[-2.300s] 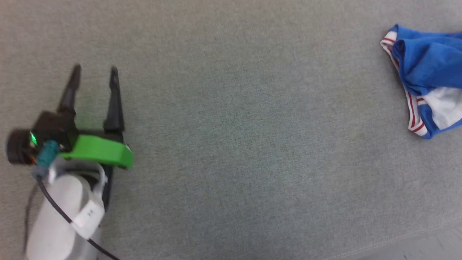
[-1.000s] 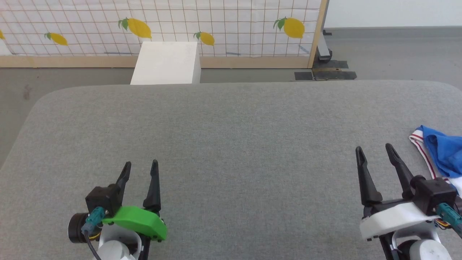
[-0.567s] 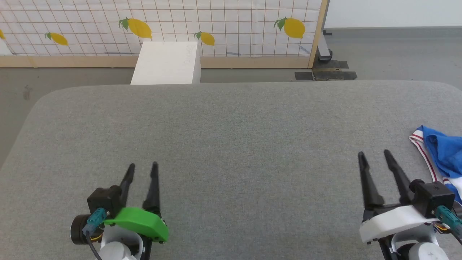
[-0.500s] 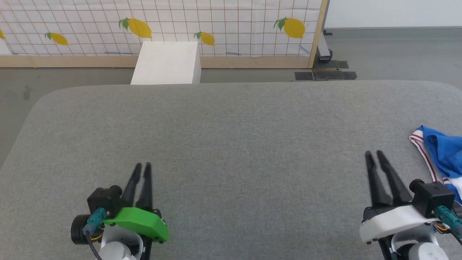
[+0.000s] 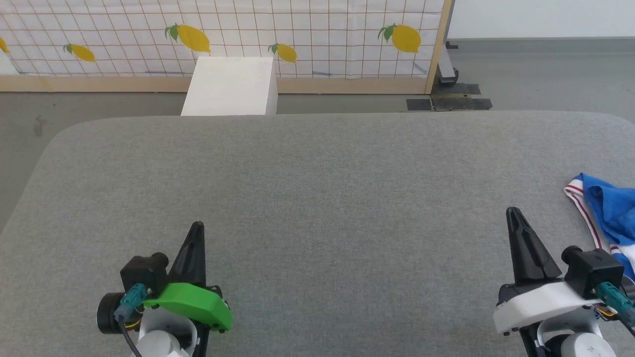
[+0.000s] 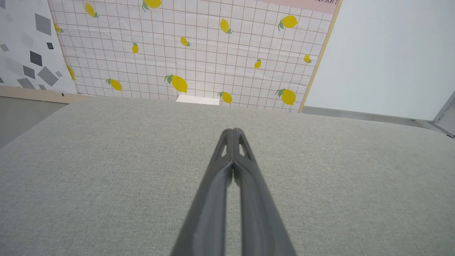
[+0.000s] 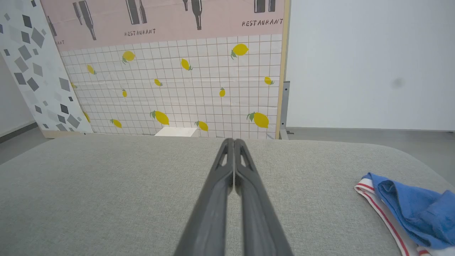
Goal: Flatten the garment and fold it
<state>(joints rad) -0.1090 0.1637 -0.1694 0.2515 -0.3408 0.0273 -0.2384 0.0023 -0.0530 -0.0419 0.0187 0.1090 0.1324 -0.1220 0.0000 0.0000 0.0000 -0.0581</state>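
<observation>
The garment [image 5: 607, 218], bright blue knit with a white band edged in red stripes, lies crumpled at the right edge of the grey table [image 5: 317, 198], partly cut off by the head view's border. The right wrist view shows the garment [image 7: 412, 209] at its lower right. My right gripper [image 5: 512, 212] hovers over the table just left of the garment, fingers pressed together with nothing between them [image 7: 231, 142]. My left gripper [image 5: 197, 225] is near the front left of the table, also shut and empty [image 6: 233, 132].
A white box [image 5: 230, 87] stands on the floor beyond the table's far edge, before a lemon-patterned panel [image 5: 223, 34] with a wooden frame. Grey floor [image 5: 545, 74] lies behind and to the right.
Both grippers have gone from open to fully shut over the last second. Before that, the head camera tilted up from a close look down at the table.
</observation>
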